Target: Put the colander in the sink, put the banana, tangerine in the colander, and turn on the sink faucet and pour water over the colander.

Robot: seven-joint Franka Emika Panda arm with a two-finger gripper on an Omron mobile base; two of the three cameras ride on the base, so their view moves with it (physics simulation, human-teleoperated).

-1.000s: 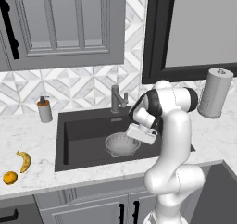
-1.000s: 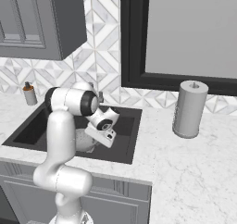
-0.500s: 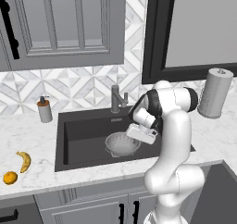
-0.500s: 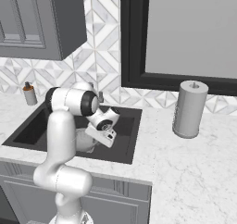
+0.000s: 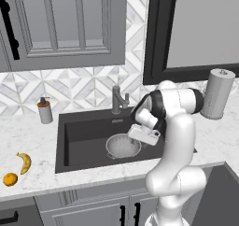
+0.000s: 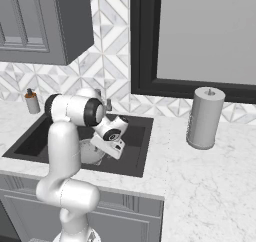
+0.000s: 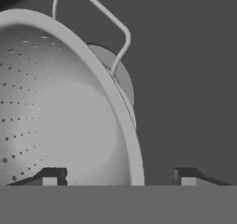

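The sink, a dark rectangular basin, occupied the centre of the left base view and the left-centre of the right base view, set into a pale marble counter. The white arm rose from the lower right of the left base view and bent down over the basin. A grey paper towel roll stood upright at the right edge of that frame, well apart from the basin. The colander sat inside the sink, right of the basin's centre; in the hand view its perforated bowl took up the left half, with 1 wire handle at the upper centre and the round drain partly hidden behind its rim. The faucet stood upright behind the basin's rear edge, upper centre. A soap dispenser stood at centre left. The gripper hung just above the colander's right rim with its 2 fingertips spread wide, 1 on each side of the rim, grasping nothing. The banana lay on the counter at the lower left, the tangerine just beside and below it.
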